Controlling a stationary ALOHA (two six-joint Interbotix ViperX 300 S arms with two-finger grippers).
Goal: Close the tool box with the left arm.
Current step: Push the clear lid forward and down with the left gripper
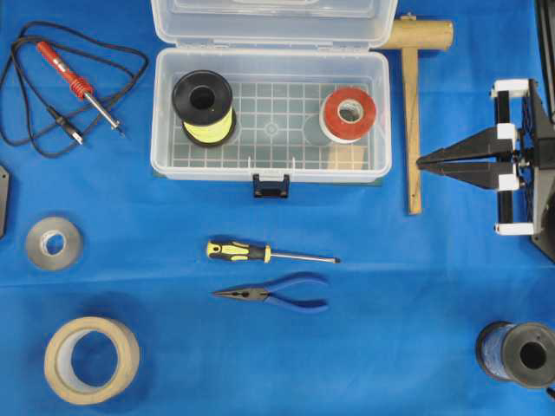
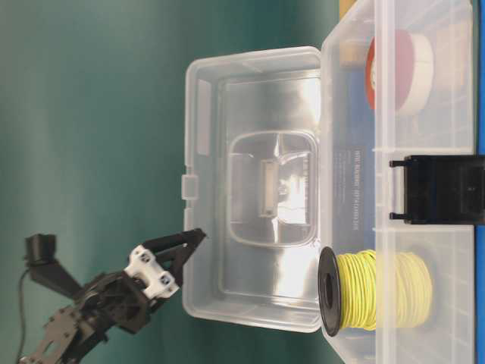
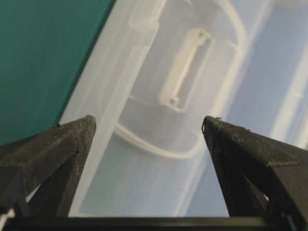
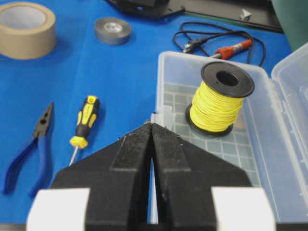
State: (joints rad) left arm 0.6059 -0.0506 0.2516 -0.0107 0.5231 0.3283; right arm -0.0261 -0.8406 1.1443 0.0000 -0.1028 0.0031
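Observation:
The clear tool box [image 1: 165,165] stands open at the table's back middle, its lid [image 1: 273,30] raised behind it and its dark blue latch [image 1: 270,185] at the front. A yellow wire spool [image 1: 204,106] and a red tape roll [image 1: 349,113] sit on its gridded floor. My left gripper [image 2: 193,243] is out of the overhead view. It is open and empty in front of the upright lid [image 2: 258,114], close to its inner face; the lid [image 3: 144,159] fills the gap between the fingers. My right gripper [image 1: 421,162] is shut and empty, right of the box [image 4: 161,72].
A wooden mallet [image 1: 412,113] lies between the box and my right gripper. A soldering iron [image 1: 78,85] lies at the back left. A screwdriver [image 1: 260,253] and pliers [image 1: 277,295] lie in front of the box. Tape rolls [image 1: 54,243] [image 1: 91,360] and a dark spool [image 1: 520,354] lie near the front.

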